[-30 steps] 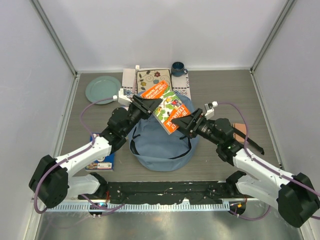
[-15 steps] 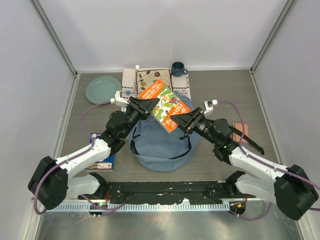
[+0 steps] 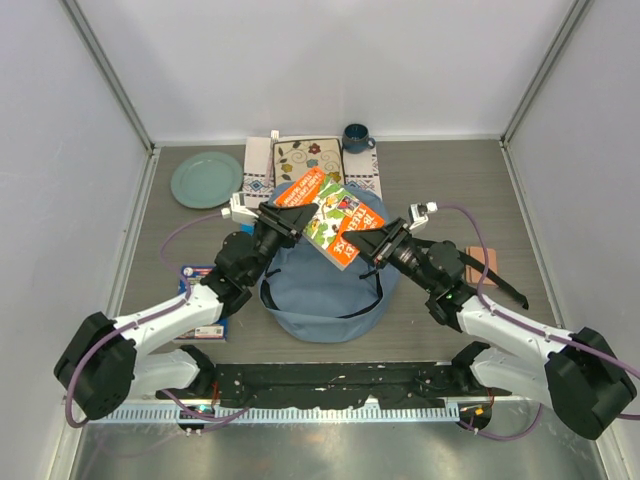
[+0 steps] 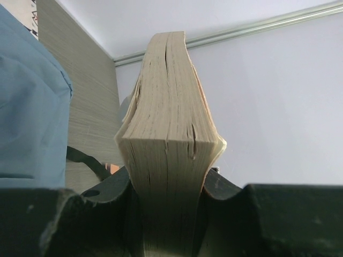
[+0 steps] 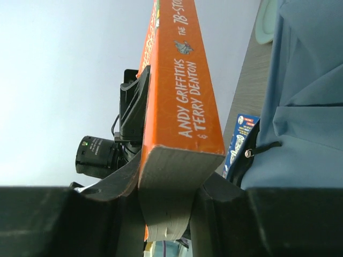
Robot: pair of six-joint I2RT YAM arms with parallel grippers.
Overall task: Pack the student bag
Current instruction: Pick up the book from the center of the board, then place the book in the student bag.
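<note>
Orange book [image 3: 338, 214] over student bag [image 3: 320, 300], left fingers [image 4: 80, 225] pinching its pages, right fingers [image 5: 228, 214] pinching its spine.

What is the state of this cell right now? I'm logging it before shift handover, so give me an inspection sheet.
Surface: grey wood-grain table, centre covered.
Job's things: large light-blue fabric backpack lies at centre; orange paperback book held above it.
Clutter: teal plate, dark blue mug and embroidered white cloth mat at the far edge; blue book under the left arm.
Grippers: left gripper and right gripper both clamp the book.
Cables: purple cable loops off each arm, no snag seen.
Surroundings: plain pale walls.
</note>
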